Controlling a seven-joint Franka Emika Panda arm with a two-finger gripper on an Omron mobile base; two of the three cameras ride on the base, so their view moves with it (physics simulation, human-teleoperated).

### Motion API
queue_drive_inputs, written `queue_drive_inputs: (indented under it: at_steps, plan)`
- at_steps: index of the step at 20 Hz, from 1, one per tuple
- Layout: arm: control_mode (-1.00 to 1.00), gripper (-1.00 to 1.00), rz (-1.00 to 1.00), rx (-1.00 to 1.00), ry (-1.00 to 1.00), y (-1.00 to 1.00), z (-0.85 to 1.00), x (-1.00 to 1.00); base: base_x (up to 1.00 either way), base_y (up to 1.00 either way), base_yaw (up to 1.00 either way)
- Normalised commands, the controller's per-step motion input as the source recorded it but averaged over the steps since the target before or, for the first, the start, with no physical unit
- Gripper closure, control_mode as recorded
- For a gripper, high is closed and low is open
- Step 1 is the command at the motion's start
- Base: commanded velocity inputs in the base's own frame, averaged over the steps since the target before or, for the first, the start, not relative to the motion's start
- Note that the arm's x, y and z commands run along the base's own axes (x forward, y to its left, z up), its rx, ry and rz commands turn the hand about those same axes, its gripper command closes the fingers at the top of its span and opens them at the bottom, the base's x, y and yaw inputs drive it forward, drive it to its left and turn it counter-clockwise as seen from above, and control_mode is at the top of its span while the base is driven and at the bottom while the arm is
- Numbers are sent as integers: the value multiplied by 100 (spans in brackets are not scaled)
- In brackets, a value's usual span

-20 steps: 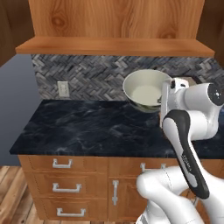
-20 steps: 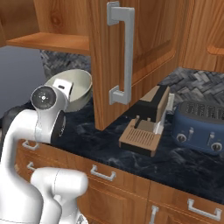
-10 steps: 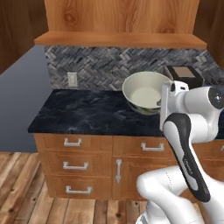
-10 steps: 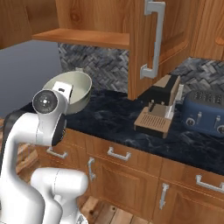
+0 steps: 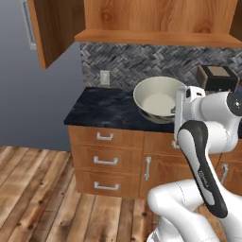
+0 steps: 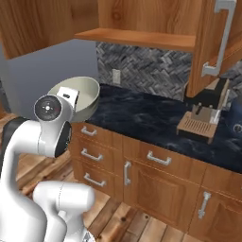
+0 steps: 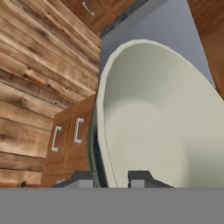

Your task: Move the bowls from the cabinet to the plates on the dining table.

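Note:
A cream bowl [image 5: 158, 100] hangs tilted in the air in front of the counter, its rim pinched by my gripper [image 5: 178, 109], which is shut on it. In the right base view the bowl [image 6: 81, 95] sits just above the arm's round joint. The hand view has the bowl's [image 7: 153, 127] pale inside close up, with the rim between the dark fingertips [image 7: 139, 177] of the gripper [image 7: 111, 178]. The cabinet [image 5: 156, 21] hangs above, its doors [image 6: 215, 45] open and its shelf [image 6: 137, 38] bare. Plates and dining table are out of view.
A black marble counter [image 6: 151, 120] runs over wooden drawer units [image 5: 106, 160]. On it stand a tan-and-black coffee machine [image 6: 201, 120] and a blue toaster [image 5: 216, 78]. An open cabinet door [image 5: 47, 28] juts out at upper left. Wood floor [image 5: 42, 198] lies below.
The whole scene has shifted and shrunk: the base has backed away from the counter and turned, carrying the bowl with it. More floor and drawers show now. The grip on the bowl is unchanged.

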Motion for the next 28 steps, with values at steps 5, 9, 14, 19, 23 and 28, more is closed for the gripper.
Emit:
queue_drive_inputs:
  at_steps: [5,9,14,19,23,28]
  plan:
    - [100,100,0,0,0,0,0,0,-2,53,41]
    - [100,100,0,0,0,0,0,0,-11,63,41]
    - [100,100,0,0,0,0,0,0,-42,77,34]
    - [100,100,0,0,0,0,0,0,-45,80,31]
    - [100,100,0,0,0,0,0,0,-13,56,29]
    - [100,100,0,0,0,0,0,0,1,17,31]
